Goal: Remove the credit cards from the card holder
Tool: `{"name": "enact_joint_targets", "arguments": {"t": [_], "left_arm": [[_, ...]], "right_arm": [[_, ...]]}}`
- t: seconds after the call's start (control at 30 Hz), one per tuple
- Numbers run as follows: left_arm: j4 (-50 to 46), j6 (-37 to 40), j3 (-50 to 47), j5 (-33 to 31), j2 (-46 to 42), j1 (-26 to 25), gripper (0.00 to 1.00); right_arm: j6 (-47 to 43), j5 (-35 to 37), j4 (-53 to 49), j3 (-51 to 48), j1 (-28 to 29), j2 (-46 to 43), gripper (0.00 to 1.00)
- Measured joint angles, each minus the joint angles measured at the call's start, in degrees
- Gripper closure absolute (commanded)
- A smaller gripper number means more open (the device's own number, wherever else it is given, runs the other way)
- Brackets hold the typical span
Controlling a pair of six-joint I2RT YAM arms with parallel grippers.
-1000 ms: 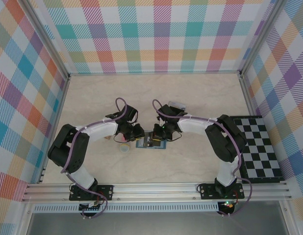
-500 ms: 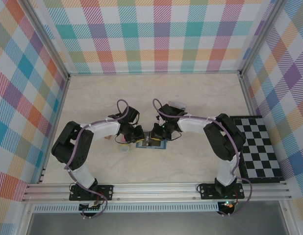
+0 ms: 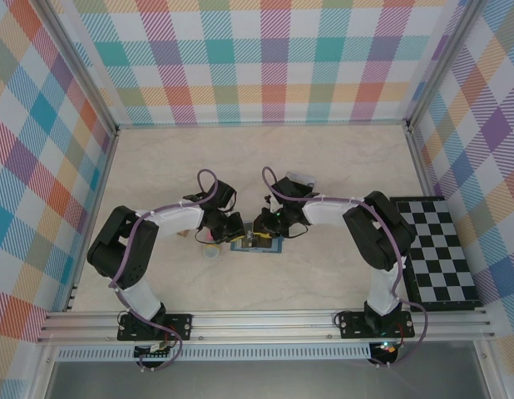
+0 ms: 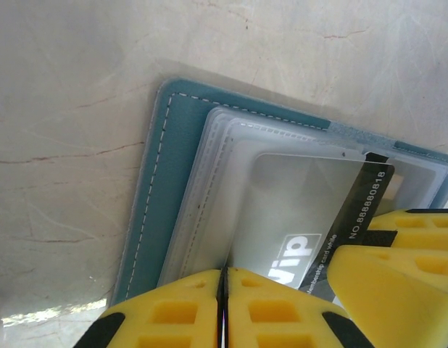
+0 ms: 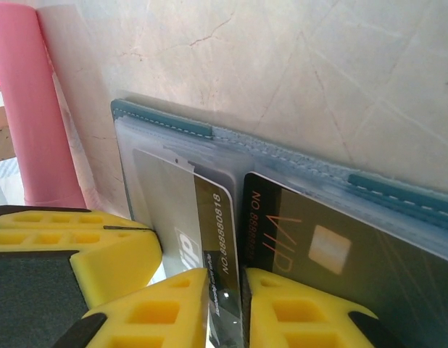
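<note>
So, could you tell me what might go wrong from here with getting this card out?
1. The right gripper straddles the partly drawn black card with jaws slightly apart; the card may slip back or drop.
2. The left gripper pinches the card holder by a thin clear sleeve, which could tear or pull free.
3. Both grippers' yellow fingers crowd together at the holder's edge, so they might collide.

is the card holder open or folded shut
Open. The card holder lies spread on the table, its clear inner sleeves facing up with black VIP cards showing in them.
</note>
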Motion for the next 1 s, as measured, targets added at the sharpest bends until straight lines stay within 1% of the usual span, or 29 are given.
{"name": "enact_joint_targets", "arguments": {"t": [0.13,0.3,0.37,0.47,0.53,0.6,0.77,0.87,1.0], "left_arm": [[0.0,0.0,0.0,0.0,0.0,0.0,0.91],[0.0,0.0,0.0,0.0,0.0,0.0,0.90],[0.0,0.0,0.0,0.0,0.0,0.0,0.88],[0.0,0.1,0.0,0.0,0.0,0.0,0.82],[0.0,0.1,0.2,0.0,0.0,0.0,0.79],[0.0,0.4,0.5,0.0,0.0,-0.1,0.76],[-0.3,1.5,1.2,1.5,-0.5,-0.1,0.63],[-3.0,2.4,3.1,1.0,-1.5,-0.1,0.55],[-6.7,3.4,6.7,-1.0,-5.4,0.1,0.37]], "right_arm": [[-0.1,0.0,0.0,0.0,0.0,0.0,0.82],[-0.3,0.0,0.1,0.0,0.0,0.0,0.92],[-0.5,0.0,0.1,-0.2,-0.1,-0.2,0.94],[-1.3,0.5,-0.2,-0.6,-0.1,-1.6,0.97],[-2.2,1.7,-1.3,-1.0,-0.1,-3.7,1.00],[-3.3,2.8,-2.9,-1.8,-0.1,-6.4,1.00],[-5.8,5.2,-8.1,-3.2,-1.3,-13.9,1.00],[-7.7,7.3,-10.8,-3.2,-1.7,-18.7,1.00],[-11.9,12.5,-15.6,-1.4,-2.2,-24.2,1.00]]}}
